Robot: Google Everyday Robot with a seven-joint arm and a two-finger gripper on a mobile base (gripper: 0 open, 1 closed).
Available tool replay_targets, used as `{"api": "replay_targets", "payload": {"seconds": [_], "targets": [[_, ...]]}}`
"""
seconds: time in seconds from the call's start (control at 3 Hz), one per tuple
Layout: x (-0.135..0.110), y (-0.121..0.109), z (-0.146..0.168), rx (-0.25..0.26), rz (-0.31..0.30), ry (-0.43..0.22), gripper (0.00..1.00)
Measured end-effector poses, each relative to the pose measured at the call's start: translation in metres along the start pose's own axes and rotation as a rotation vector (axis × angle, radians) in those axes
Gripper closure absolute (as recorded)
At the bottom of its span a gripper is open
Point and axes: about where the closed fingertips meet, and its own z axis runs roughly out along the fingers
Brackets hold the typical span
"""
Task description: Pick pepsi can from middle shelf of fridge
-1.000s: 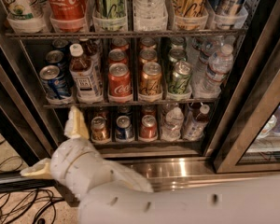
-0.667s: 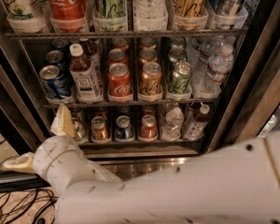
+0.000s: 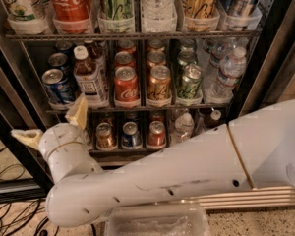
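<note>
The pepsi can (image 3: 56, 86) stands upright at the front of the far-left lane on the middle shelf (image 3: 137, 108) of the fridge (image 3: 258, 68), with more blue cans in line behind it. My gripper (image 3: 53, 124) is open and empty. It sits just below and in front of the shelf's left end, under the pepsi can. One cream fingertip (image 3: 78, 111) points up and overlaps the shelf rail; the other (image 3: 27, 137) points left. My white arm crosses the lower half of the view from the right.
Right of the pepsi can stand a capped bottle (image 3: 88, 77), a red Coca-Cola can (image 3: 126, 85), an orange-brown can (image 3: 159, 84), a green can (image 3: 191, 81) and water bottles (image 3: 226, 73). Tall cans fill the rack above (image 3: 69, 1). Small cans (image 3: 131, 134) sit below. Cables (image 3: 10, 215) lie on the floor.
My gripper has moved left and then up, from in front of the lower shelf to just under the pepsi can's lane. More of my arm now fills the lower right.
</note>
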Motion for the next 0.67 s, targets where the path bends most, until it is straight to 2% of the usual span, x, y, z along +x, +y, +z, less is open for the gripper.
{"api": "replay_targets", "payload": {"seconds": [0.33, 0.67], "targets": [[-0.001, -0.030, -0.002, 0.138, 0.026, -0.029, 0.00], [-0.006, -0.041, -0.004, 0.178, 0.024, -0.050, 0.00]]}}
